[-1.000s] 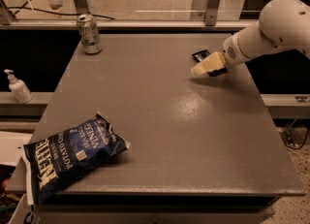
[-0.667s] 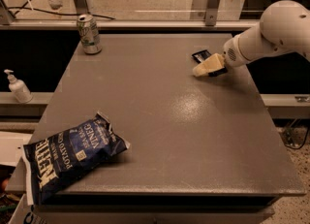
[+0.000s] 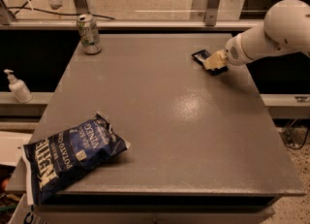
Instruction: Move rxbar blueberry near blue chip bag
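The rxbar blueberry (image 3: 200, 55) is a small dark navy wrapper lying flat at the far right of the grey table (image 3: 160, 106). My gripper (image 3: 213, 62) is low over the bar's near end and covers part of it; the white arm reaches in from the right. The blue chip bag (image 3: 68, 157) is a large crinkled dark blue Kettle bag with white lettering. It lies at the table's near left corner, partly over the edge, far from the bar and the gripper.
A green and silver drink can (image 3: 89, 34) stands at the far left corner of the table. A white pump bottle (image 3: 18, 87) stands on a lower ledge to the left. A metal rail and posts run behind the table.
My gripper has shifted slightly to the right and back over the bar's near end. The bar, the chip bag and the can have not moved.
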### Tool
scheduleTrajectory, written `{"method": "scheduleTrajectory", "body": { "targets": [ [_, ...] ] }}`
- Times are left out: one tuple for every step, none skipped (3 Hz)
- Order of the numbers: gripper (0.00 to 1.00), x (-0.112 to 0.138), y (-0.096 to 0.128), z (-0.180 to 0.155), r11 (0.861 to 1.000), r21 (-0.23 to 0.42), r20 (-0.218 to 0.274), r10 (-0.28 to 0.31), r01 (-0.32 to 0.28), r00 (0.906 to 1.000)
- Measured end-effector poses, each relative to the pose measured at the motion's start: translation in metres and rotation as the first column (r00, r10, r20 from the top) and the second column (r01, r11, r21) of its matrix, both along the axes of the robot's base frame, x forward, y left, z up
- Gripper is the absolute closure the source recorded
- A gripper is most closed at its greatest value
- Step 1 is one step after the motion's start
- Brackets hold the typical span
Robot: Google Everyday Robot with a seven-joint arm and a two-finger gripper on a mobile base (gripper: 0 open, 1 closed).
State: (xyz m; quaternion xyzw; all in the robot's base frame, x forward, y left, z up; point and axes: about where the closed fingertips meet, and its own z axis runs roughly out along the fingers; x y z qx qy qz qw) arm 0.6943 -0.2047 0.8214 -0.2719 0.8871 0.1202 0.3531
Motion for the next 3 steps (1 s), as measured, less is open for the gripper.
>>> {"method": "scheduleTrajectory", "body": {
  "targets": [
    [0.88, -0.0029, -0.0027, 0.0006, 1.000, 0.012, -0.006, -0.005, 0.005, 1.0000],
    [1.00, -0.0068, -0.0043, -0.0005, 1.000, 0.027, -0.016, -0.007, 0.007, 0.9999],
    [1.00, -0.0070, -0.0043, -0.0004, 1.000, 0.027, -0.016, -0.006, 0.007, 0.9999]
  ]
}}
